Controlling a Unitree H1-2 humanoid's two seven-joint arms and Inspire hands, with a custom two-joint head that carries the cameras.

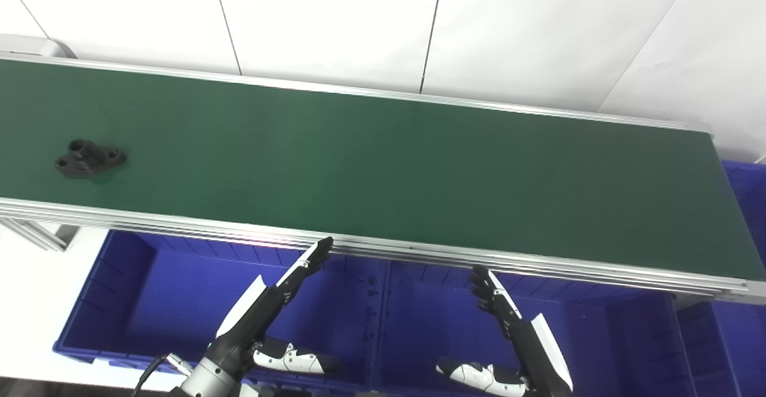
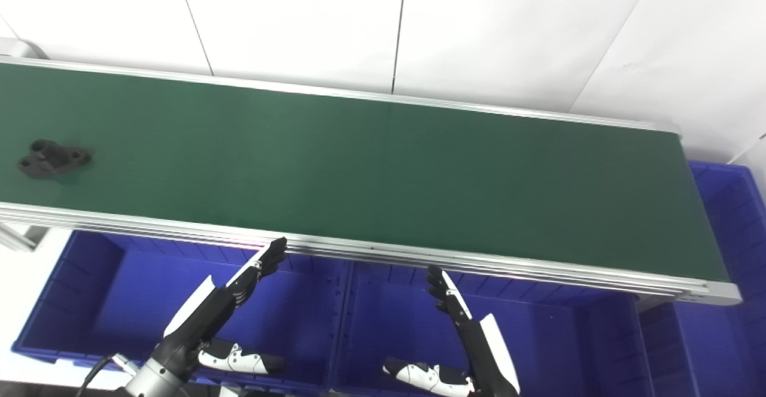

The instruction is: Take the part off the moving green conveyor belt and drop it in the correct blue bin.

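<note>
A black flanged part [image 1: 90, 158] with a short tube and two holes lies on the green conveyor belt [image 1: 383, 169] at its far left. My left hand [image 1: 281, 301] is raised flat over the left blue bin [image 1: 179, 301], fingers straight, thumb spread, holding nothing; its fingertips reach the belt's near rail. My right hand [image 1: 514, 331] is held the same way over the middle blue bin [image 1: 467, 325], open and empty. Both hands are far to the right of the part.
The belt has an aluminium rail [image 1: 419, 250] along its near edge, with the bins below it. A third blue bin [image 1: 742, 301] sits at the belt's right end. White wall panels stand behind.
</note>
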